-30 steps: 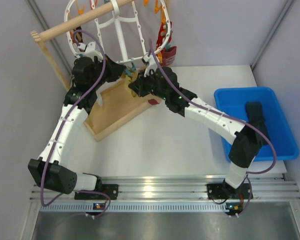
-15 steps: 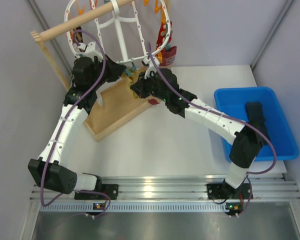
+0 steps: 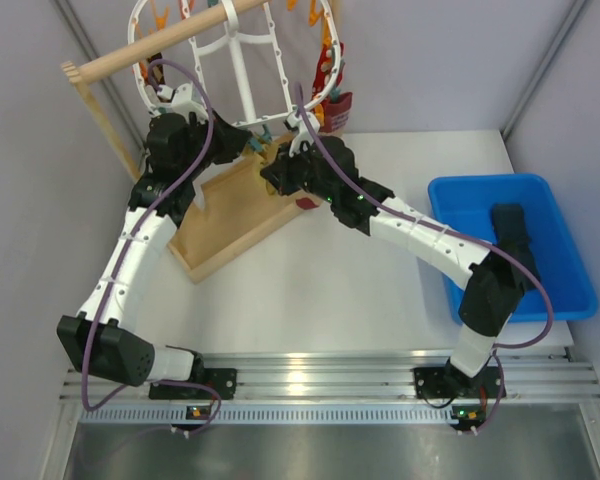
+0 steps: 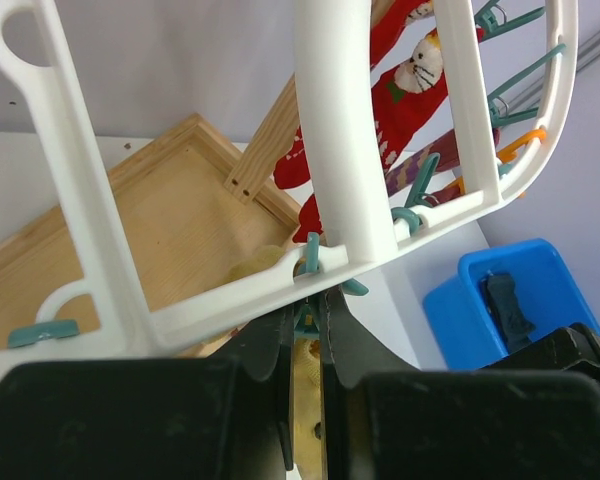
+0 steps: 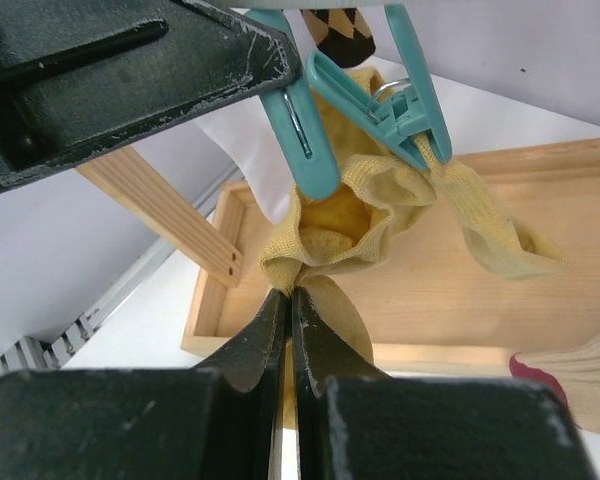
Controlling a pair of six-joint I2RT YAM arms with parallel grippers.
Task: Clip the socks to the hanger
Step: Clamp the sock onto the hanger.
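yellow sock (image 5: 352, 215) bunched just above right pincer (image 5: 288, 295), lower edge pinched in closed jaws. teal clip (image 5: 302, 140) just above sock, squeezed by left pincer (image 4: 305, 318), hanging from hanger (image 4: 345, 130) rim. wooden tray (image 5: 580, 290) behind.

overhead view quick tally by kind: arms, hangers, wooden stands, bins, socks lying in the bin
arms: 2, the left arm and the right arm
white hanger: 1
wooden stand: 1
blue bin: 1
dark sock in the bin: 1
total: 6
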